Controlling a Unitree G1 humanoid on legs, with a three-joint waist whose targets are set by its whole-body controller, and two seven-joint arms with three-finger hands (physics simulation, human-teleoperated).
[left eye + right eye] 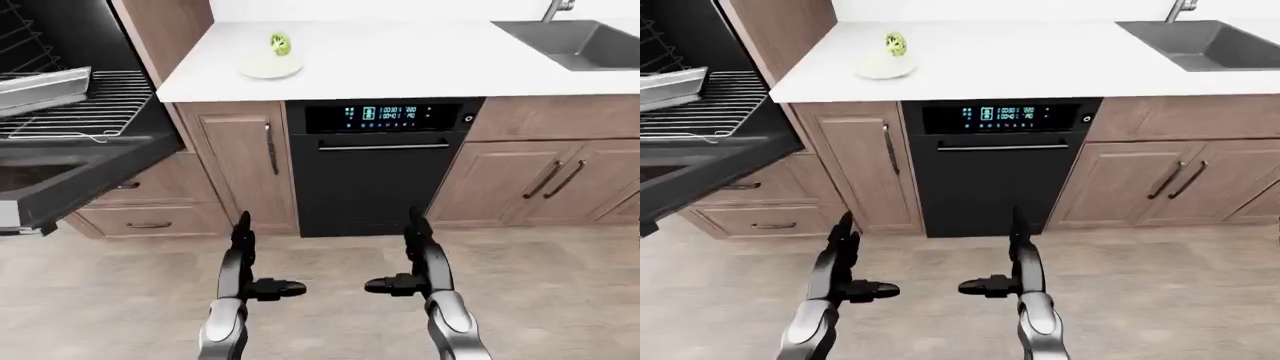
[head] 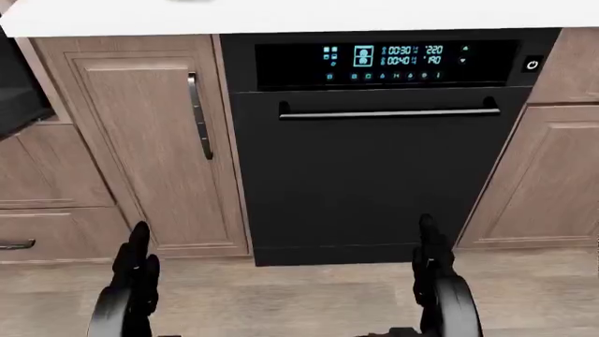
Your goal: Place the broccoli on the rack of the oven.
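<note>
The broccoli [image 1: 280, 43] is sitting on what looks like a pale plate [image 1: 271, 67] on the white counter [image 1: 400, 60], well apart from the oven rack [image 1: 85, 112] hanging open at left. Both hands, left hand [image 1: 243, 259] and right hand [image 1: 420, 255], are hovering low with fingers spread, gripping nothing.

Matt white counter [image 1: 420, 60], wood-grain cabinets [image 1: 235, 165], wire metal rack [image 1: 85, 112].
</note>
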